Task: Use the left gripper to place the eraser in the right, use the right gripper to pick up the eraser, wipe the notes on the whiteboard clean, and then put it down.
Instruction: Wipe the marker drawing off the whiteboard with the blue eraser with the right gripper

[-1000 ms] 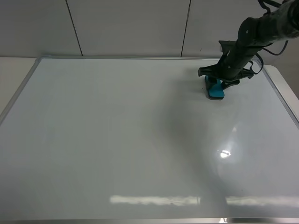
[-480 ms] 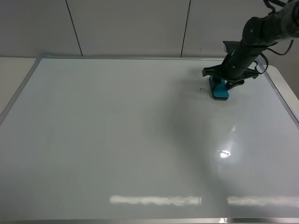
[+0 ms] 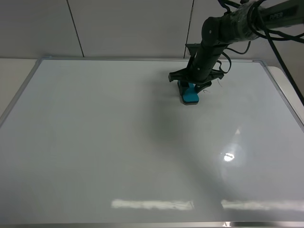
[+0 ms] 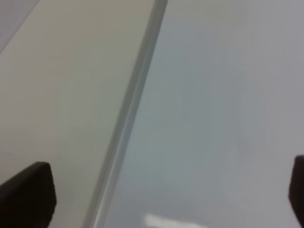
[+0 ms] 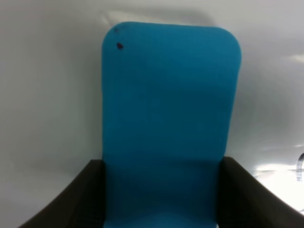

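Observation:
The teal-blue eraser (image 3: 190, 95) lies flat on the whiteboard (image 3: 118, 142) near its far edge, right of centre. My right gripper (image 3: 192, 87) is shut on it from above. In the right wrist view the eraser (image 5: 166, 118) fills the frame, with a dark finger (image 5: 80, 199) on either side. A thin dark trace of the notes (image 3: 219, 81) shows just right of the gripper, too small to read. My left gripper (image 4: 161, 194) is open, hovering over the whiteboard's left frame (image 4: 128, 118) with nothing between its fingertips (image 4: 26, 194). It is out of the exterior view.
The board's silver frame (image 3: 19, 95) runs round a pale table (image 3: 14, 71). A grey panelled wall (image 3: 128, 28) stands behind. Black cables (image 3: 280, 42) trail from the right arm at the far right. Light glare (image 3: 229, 156) sits on the board.
My right gripper has slid the eraser leftward along the far part of the board, from near the right frame towards the middle. The left gripper is unchanged.

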Controlling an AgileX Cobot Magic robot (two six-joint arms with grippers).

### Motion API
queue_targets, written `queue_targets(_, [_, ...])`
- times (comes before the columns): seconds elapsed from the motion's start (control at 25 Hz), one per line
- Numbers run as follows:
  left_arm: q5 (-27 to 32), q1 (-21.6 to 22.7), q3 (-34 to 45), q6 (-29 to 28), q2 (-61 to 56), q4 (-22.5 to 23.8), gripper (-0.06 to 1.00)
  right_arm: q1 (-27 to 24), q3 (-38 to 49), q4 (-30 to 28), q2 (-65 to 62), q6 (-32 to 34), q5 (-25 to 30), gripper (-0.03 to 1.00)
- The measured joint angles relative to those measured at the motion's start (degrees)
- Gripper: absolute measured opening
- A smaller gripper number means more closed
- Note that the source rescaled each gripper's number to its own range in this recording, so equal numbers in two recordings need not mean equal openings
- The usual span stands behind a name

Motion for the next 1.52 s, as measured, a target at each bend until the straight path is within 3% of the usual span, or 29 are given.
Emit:
queue_targets(0.28, [0.00, 0.00, 0.00, 0.00, 0.00, 0.00, 1.00, -3.51, -0.37, -0.76, 0.25, 0.11, -1.24, 0.00])
queue_targets(0.52, [0.00, 0.00, 0.00, 0.00, 0.00, 0.00, 1.00, -13.62, -0.49, -0.83, 0.37, -2.68, -2.81, 0.00])
queue_targets(0.68, [0.00, 0.00, 0.00, 0.00, 0.00, 0.00, 1.00, -20.55, -0.62, 3.19, 0.16, -7.30, -2.78, 0.00])
queue_targets(0.8, [0.00, 0.00, 0.00, 0.00, 0.00, -0.06, 1.00, -22.87, -0.46, 8.38, -0.29, -13.54, -2.57, 0.00])
queue_targets(1.0, [0.00, 0.00, 0.00, 0.00, 0.00, -0.06, 1.00, -20.24, 0.31, 11.82, -1.49, -17.88, -0.76, 0.00])
queue_targets(1.2, [0.00, 0.00, 0.00, 0.00, 0.00, -0.06, 1.00, -11.47, 0.49, 12.73, -2.05, -17.87, 1.84, 0.00])
queue_targets(1.36, [0.00, 0.00, 0.00, 0.07, 0.00, -0.06, 1.00, -6.67, 0.49, 11.56, -2.05, -15.80, 1.84, 0.00])
queue_targets(1.52, [0.00, 0.00, 0.00, 0.07, 0.00, -0.06, 1.00, -6.81, 0.88, 7.67, -2.35, -14.22, 3.04, 0.00])
